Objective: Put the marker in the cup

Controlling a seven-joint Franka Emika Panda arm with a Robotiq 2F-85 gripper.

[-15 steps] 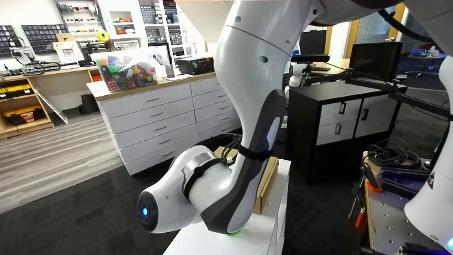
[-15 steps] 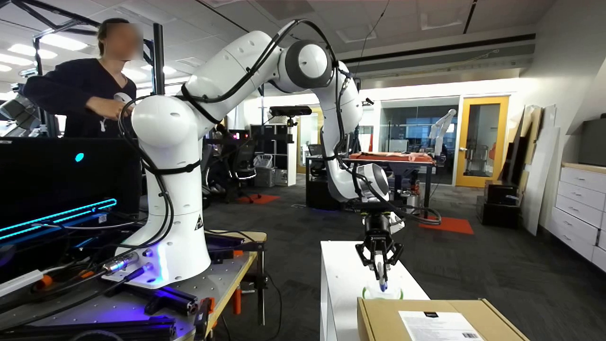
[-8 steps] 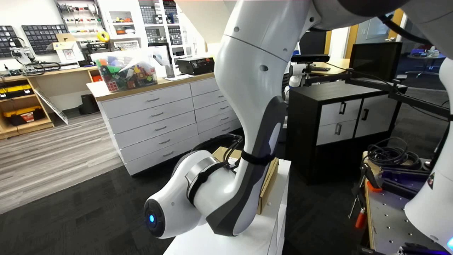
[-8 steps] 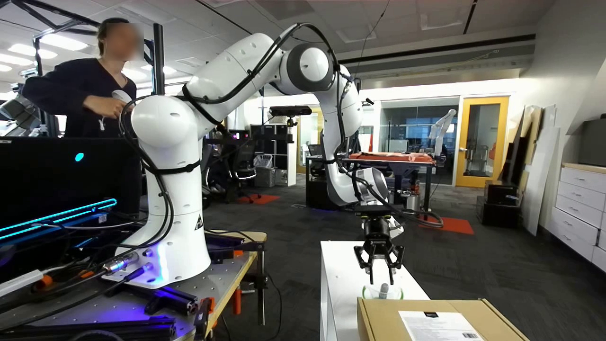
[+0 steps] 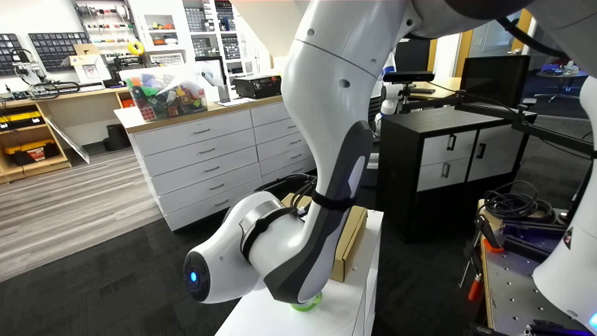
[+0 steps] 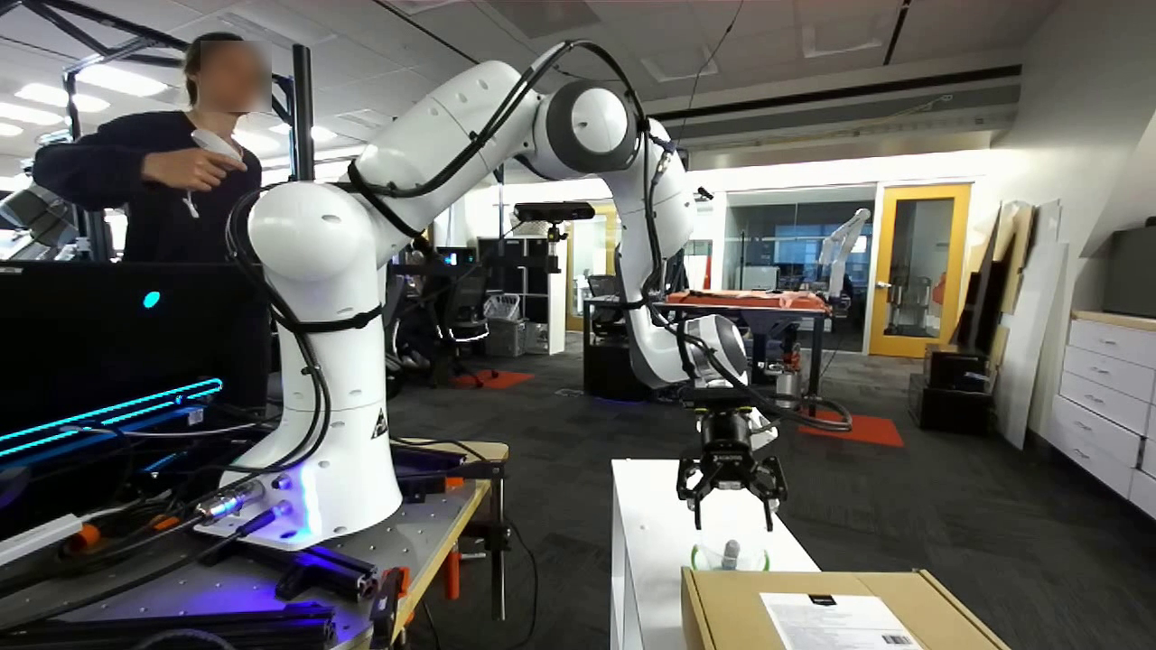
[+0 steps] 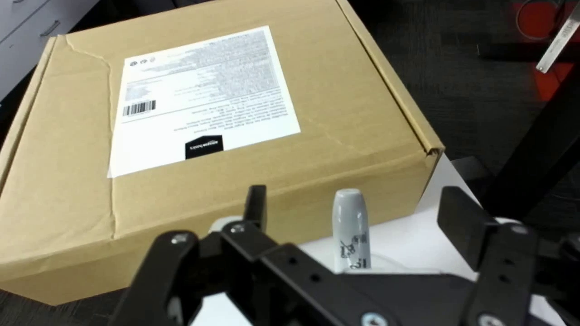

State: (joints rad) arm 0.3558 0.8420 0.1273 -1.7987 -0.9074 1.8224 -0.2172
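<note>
The grey marker (image 6: 731, 554) stands slightly tilted inside the translucent cup (image 6: 708, 561), its upper end showing in an exterior view. Green edging of the cup (image 5: 308, 306) peeks out below the arm in an exterior view. My gripper (image 6: 733, 525) is open just above the cup, fingers spread wide and empty. In the wrist view the marker (image 7: 350, 231) appears between the two fingers, with a gap on either side and black print on its body. Its lower part and most of the cup are hidden there behind the gripper's own body.
A brown cardboard box (image 7: 317, 59) with a white label lies right beside the cup on the white cabinet top (image 6: 655, 533). The cabinet's edges are close by. Cables (image 6: 804, 415) hang from the wrist. A person (image 6: 194, 162) stands behind the robot's base.
One second ago the gripper was shut on the marker over the cup. It has let go and spread its fingers; the marker now rests in the cup, and the gripper has shifted slightly right and up.
</note>
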